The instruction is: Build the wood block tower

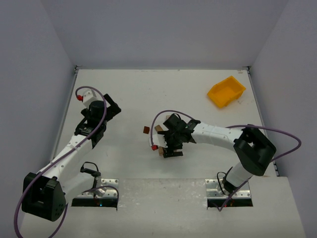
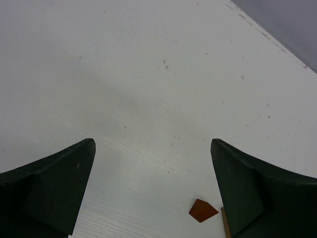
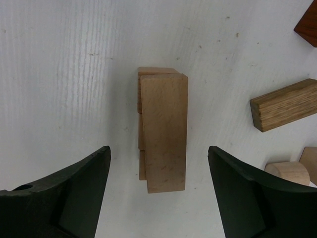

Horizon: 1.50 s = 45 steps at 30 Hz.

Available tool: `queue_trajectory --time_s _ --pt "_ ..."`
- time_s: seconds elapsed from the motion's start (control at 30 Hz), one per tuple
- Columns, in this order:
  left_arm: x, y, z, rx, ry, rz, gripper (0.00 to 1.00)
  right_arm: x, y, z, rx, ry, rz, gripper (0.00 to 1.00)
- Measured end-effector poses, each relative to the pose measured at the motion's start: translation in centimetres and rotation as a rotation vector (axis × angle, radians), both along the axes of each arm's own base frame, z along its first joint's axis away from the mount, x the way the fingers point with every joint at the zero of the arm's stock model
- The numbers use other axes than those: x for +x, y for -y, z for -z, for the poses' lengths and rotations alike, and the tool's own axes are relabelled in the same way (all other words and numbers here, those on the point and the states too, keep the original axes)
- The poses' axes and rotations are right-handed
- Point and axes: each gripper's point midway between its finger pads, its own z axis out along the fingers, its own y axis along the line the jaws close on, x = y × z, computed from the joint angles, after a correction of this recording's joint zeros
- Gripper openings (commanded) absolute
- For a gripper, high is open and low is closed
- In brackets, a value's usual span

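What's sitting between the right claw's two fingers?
A stack of pale wooden blocks, an oblong one on top, touching neither finger. The right wrist view shows it.

Reaches toward one o'clock with the white-and-black left arm [image 1: 69, 148], black two-finger left gripper [image 2: 152, 144] tilted downward, jaws spread wide. Stretches the white-and-black right arm [image 1: 218, 134] toward nine o'clock, black two-finger right gripper [image 3: 158, 148] aimed steeply down, jaws parted.
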Motion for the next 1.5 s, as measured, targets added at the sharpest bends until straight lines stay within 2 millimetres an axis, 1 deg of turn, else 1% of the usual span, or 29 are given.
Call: queue_trajectory --time_s 0.07,0.2,0.43,0.73,0.93,1.5 --pt "0.0 0.0 0.0 0.0 0.0 0.0 1.0 0.1 0.0 0.0 -0.001 0.006 0.002 0.77" --pt "0.0 0.0 0.0 0.0 0.0 0.0 1.0 0.2 0.1 -0.1 -0.002 0.013 0.004 0.78" --pt "0.0 0.0 0.0 0.0 0.0 0.0 1.0 0.0 0.4 -1.0 0.013 0.032 -0.003 0.77" --pt "0.0 0.0 0.0 0.0 0.0 0.0 1.0 -0.6 1.2 -0.4 -0.012 0.019 -0.019 0.77" --pt "0.0 0.0 0.0 0.0 0.0 0.001 1.0 -1.1 1.7 0.0 -0.029 0.008 -0.028 0.75" --pt "0.0 0.0 0.2 0.002 -0.007 0.001 1.0 -1.9 2.0 -0.4 -0.026 -0.022 -0.041 0.75"
